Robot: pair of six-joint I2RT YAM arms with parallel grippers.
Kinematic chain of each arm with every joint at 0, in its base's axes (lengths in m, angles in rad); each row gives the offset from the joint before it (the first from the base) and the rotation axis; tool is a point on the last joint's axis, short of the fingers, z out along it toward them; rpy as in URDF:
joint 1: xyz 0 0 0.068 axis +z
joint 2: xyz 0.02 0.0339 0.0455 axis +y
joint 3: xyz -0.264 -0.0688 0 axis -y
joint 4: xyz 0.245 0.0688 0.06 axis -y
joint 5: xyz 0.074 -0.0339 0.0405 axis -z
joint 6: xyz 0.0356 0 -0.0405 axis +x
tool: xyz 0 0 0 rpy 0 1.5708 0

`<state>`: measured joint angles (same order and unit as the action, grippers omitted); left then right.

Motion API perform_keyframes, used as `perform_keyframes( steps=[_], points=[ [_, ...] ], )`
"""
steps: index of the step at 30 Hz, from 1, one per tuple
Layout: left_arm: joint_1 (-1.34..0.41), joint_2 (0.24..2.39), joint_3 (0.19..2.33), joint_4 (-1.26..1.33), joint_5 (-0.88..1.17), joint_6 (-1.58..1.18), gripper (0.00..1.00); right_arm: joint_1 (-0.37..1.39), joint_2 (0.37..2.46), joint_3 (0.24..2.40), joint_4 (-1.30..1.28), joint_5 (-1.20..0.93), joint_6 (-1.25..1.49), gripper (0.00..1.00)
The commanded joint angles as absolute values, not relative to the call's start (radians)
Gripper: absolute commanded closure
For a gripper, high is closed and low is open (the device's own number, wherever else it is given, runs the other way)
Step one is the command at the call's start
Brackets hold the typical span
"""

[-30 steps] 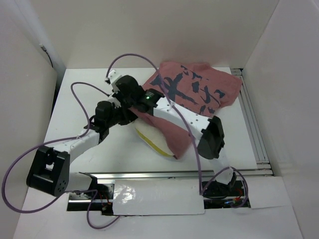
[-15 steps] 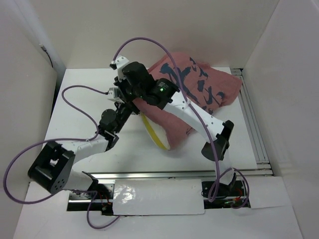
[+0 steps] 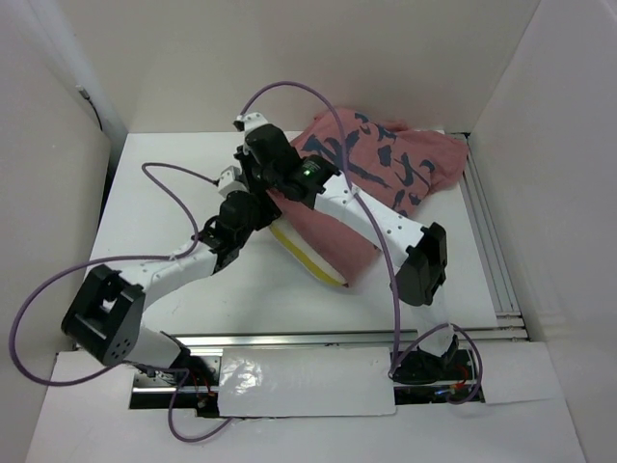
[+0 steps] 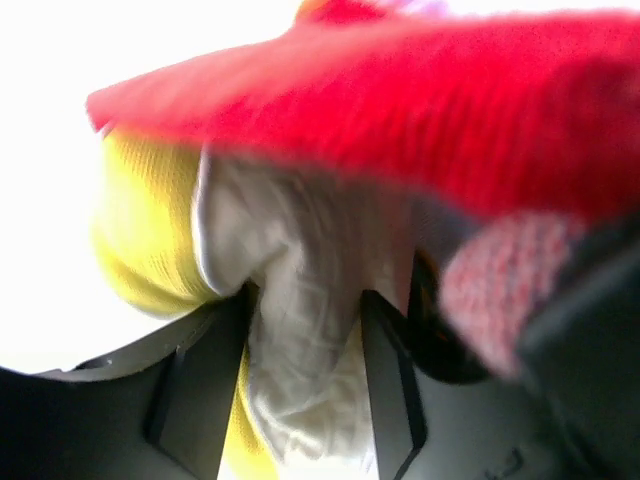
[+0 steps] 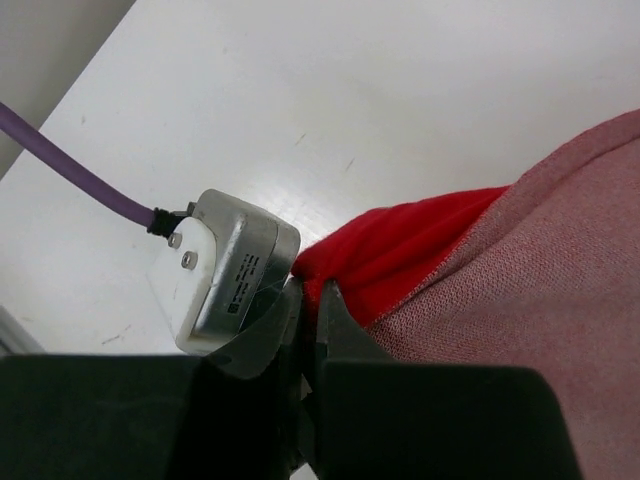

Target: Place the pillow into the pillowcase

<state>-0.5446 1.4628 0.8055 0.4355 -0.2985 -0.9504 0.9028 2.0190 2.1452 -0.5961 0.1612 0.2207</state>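
1. The pillowcase (image 3: pixel 386 178) is seen on the white surface (image 3: pixel 164 203). Its dusty pink side with the dark calligraphy marks is turned upward.
2. The pillow (image 3: pixel 307 258) is partly inside the pillowcase. Only its cream end with the yellow edge is left outside, at the near-left opening of the pillowcase. The rest is covered by the cloth.
3. The right gripper (image 5: pixel 310 290) is found at the left edge of the pillowcase. Its jaws are clenched on the red rim of the opening, and the cloth is pinched tightly between them.
4. The left gripper (image 4: pixel 305 300) is placed just under the red rim of the pillowcase, at the same opening. Its jaws are seen apart, and a cream fold of the pillow fills the gap and touches both fingers. Whether the fold is pressed or let free cannot be told, since this view is blurred.
5. The right arm is stretched across the near part of the pillowcase, while the left arm comes to the opening from the left of the pillowcase.
6. A silver-white housing (image 5: pixel 225 265) with a purple cable (image 5: pixel 70 158) is seen just beside the pinched rim of the pillowcase, on its left.
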Motion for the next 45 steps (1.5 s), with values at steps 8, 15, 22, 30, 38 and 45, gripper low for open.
perform_keyframes(
  steps=[8, 15, 22, 30, 38, 45],
  points=[
    [-0.708, 1.177, 0.554, -0.145, -0.130, -1.015, 0.44, 1.022, 2.088, 2.069, -0.295, -0.101, 0.337, 0.98],
    [-0.840, 0.947, 0.477, -0.291, -0.245, -1.071, 0.44, 1.031, 2.261, 2.157, -0.324, -0.195, 0.350, 0.90],
    [-0.864, 0.785, 0.433, -0.334, -0.359, -1.112, 0.35, 1.051, 2.251, 2.148, -0.333, -0.316, 0.293, 0.60],
    [-0.864, 0.834, 0.538, -0.388, -0.425, -1.124, 0.35, 1.071, 2.031, 1.981, -0.311, -0.359, 0.209, 0.05],
    [-0.873, 0.772, 0.555, -0.552, -0.381, -1.160, 0.34, 1.062, 1.668, 1.576, -0.243, 0.039, 0.212, 0.03],
    [-0.882, 0.644, 0.480, -0.486, -0.178, -0.953, 0.01, 1.052, 1.382, 1.203, -0.356, 0.193, 0.212, 0.05]
  ],
)
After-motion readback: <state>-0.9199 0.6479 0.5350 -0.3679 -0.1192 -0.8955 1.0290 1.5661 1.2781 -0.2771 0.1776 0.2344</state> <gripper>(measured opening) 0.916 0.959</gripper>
